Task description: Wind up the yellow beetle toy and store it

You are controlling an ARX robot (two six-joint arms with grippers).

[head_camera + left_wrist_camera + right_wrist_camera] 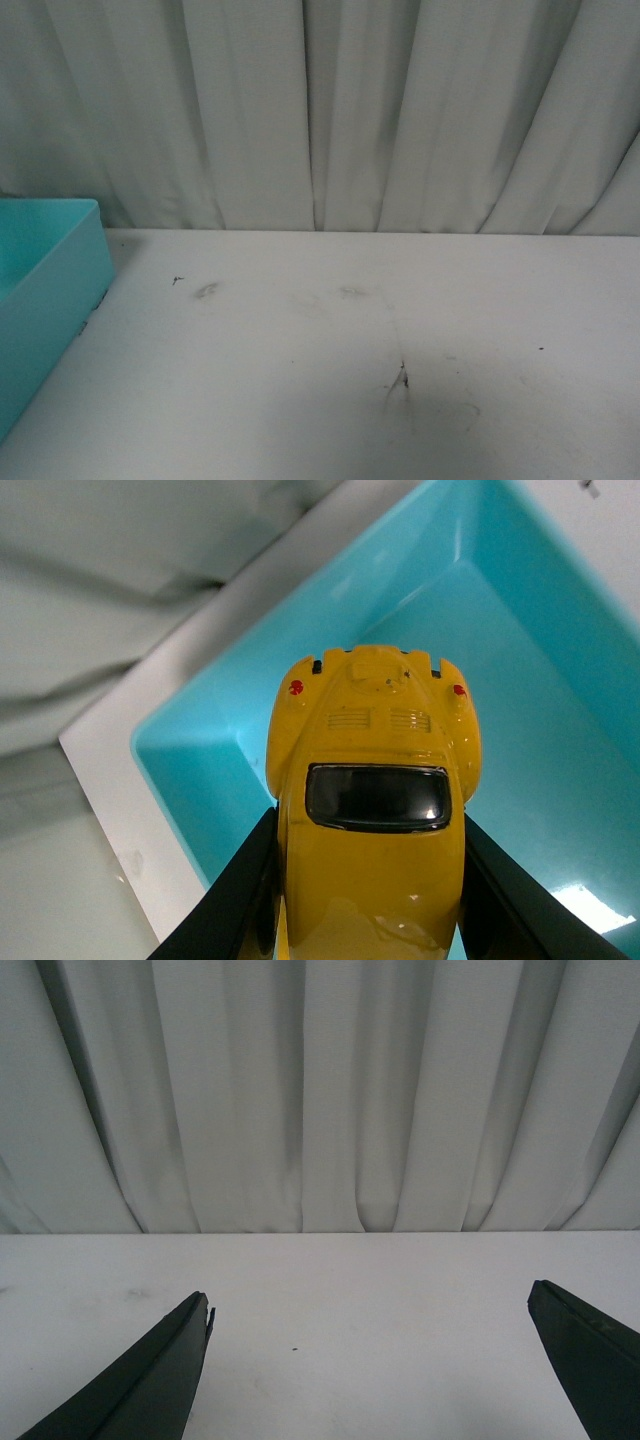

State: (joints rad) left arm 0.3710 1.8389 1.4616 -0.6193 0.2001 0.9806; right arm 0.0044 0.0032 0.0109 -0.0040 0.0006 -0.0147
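We log the turquoise bin (45, 290) at the left edge of the white table (350, 330). Left gripper (368, 818): jaws pressed against both flanks of the yellow beetle toy (375, 770), which is held over the bin's open interior, rear end pointing in. We cannot tell whether it touches the floor. Right gripper (370, 1295): jaws spread wide, nothing between them, facing table and grey curtain (320, 1090).

The toy car (372, 880) is above the bin (50, 290) at the table's (350, 350) left edge.
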